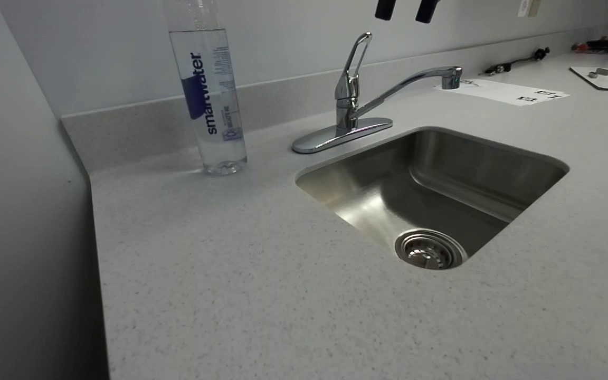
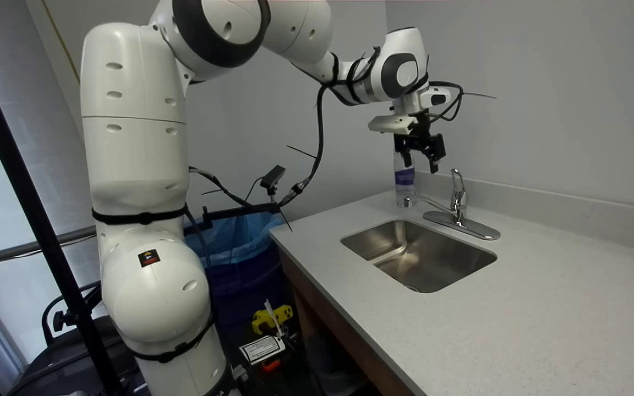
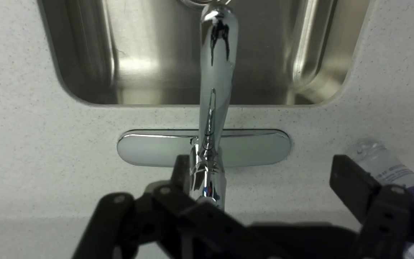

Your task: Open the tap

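The chrome tap (image 1: 347,113) stands behind the sink in both exterior views (image 2: 458,208), with its short loop lever (image 1: 354,60) upright on top. Its spout reaches over the sink in the wrist view, where the tap's body (image 3: 208,176) lies close to the left finger. My black gripper (image 3: 261,169) is open with a wide gap and nothing in it. In both exterior views the gripper's fingertips (image 1: 406,10) are about level with the lever's top and apart from it; the gripper (image 2: 420,159) hangs above the sink's back edge. The lever is largely hidden by the gripper in the wrist view.
The steel sink (image 1: 515,190) is set in the pale counter (image 2: 542,308). A tall clear water bottle (image 1: 219,105) stands near the tap; it shows behind the right finger in the wrist view (image 3: 390,169). A wall rises behind the counter. Paper sheets (image 1: 504,92) lie farther along.
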`<state>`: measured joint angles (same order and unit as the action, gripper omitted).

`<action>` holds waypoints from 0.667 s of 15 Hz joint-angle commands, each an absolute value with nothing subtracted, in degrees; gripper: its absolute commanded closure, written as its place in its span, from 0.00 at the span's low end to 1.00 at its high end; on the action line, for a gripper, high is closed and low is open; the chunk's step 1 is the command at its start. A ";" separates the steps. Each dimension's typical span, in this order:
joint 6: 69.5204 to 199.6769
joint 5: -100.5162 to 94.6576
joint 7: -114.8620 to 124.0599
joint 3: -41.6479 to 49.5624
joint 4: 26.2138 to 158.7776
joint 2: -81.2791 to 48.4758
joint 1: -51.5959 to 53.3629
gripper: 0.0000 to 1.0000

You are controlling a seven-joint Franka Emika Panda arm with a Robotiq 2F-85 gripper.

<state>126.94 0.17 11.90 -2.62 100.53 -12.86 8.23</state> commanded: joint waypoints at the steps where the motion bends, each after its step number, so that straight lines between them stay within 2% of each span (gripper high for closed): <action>1: 128.29 1.94 10.03 -3.29 107.66 -5.71 6.88 0.00; 10: 133.00 2.29 9.73 -3.04 119.72 7.33 5.84 0.00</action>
<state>130.64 0.53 11.74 -2.62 113.62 1.21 7.09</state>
